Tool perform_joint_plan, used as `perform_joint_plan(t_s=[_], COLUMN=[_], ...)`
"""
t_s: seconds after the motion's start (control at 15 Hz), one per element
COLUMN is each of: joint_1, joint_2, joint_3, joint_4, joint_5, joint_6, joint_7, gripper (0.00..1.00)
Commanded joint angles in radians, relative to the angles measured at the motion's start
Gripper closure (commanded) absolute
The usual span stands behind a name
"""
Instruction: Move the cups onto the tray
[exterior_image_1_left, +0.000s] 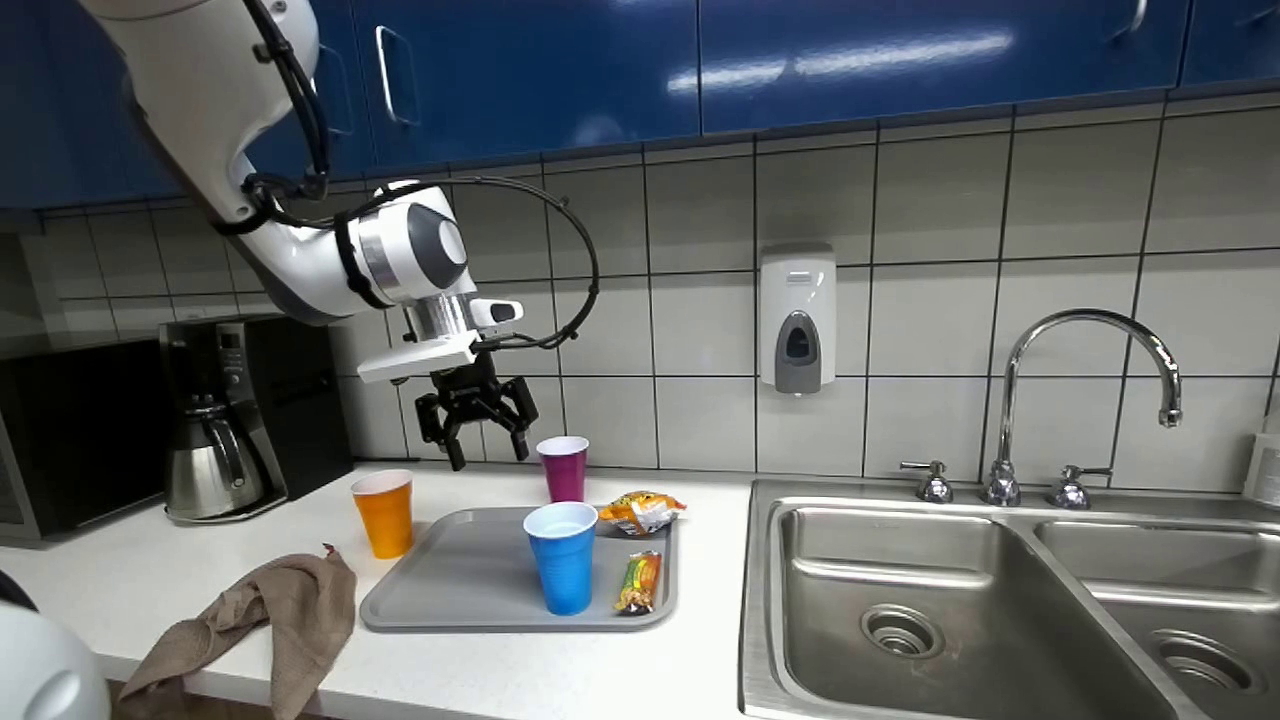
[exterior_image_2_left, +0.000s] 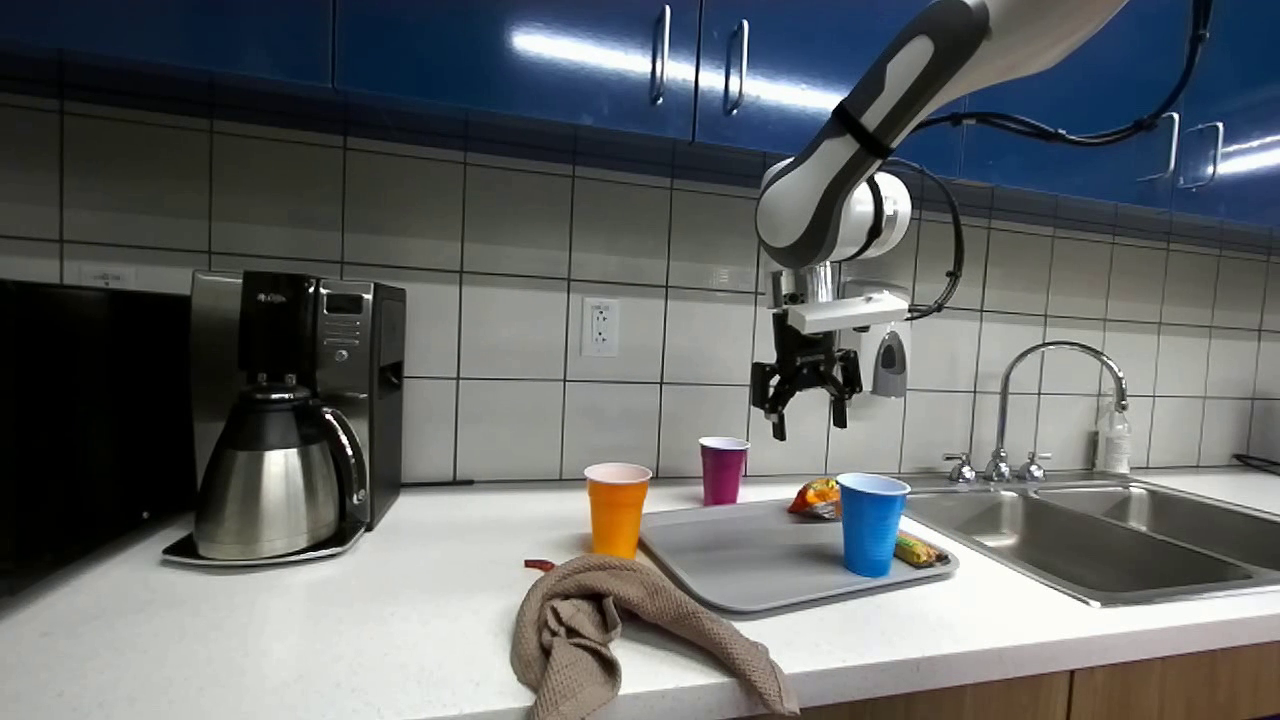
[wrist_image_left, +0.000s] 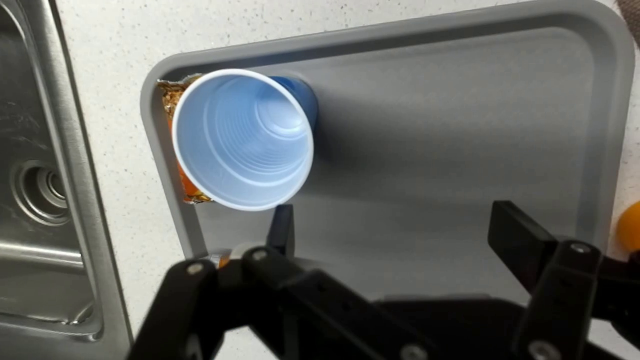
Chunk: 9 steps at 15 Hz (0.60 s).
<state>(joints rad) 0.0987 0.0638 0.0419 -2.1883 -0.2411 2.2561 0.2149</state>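
Barely in wrist view, orange cup (wrist_image_left: 630, 227)

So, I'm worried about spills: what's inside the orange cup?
Inside the orange cup, both exterior views show only pale upper wall; its near side hides the bottom, so anything there can't be seen.

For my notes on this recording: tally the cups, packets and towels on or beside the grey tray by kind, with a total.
Cups: 3 (blue cup, orange cup, purple cup)
Packets: 2 (crinkled bag, slim packet)
Towels: 1 (brown towel)
Total: 6
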Motion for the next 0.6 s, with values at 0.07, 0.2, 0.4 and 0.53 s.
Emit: perform_joint_plan(t_s=[0.07,0.2,0.4,0.53], joint_1=[-0.006,-0.006,-0.002,0.000], joint_2=[0.000,0.000,0.012,0.027], joint_3=[0.006,0.006,0.009,0.012], joint_4=[0.001,0.001,0.012,0.026], joint_5=[0.000,0.000,-0.010,0.010], joint_6=[-0.002,-0.002,0.004,0.019], joint_7=[0.000,0.000,0.014,0.010], gripper=[0.00,0.00,0.00,0.00])
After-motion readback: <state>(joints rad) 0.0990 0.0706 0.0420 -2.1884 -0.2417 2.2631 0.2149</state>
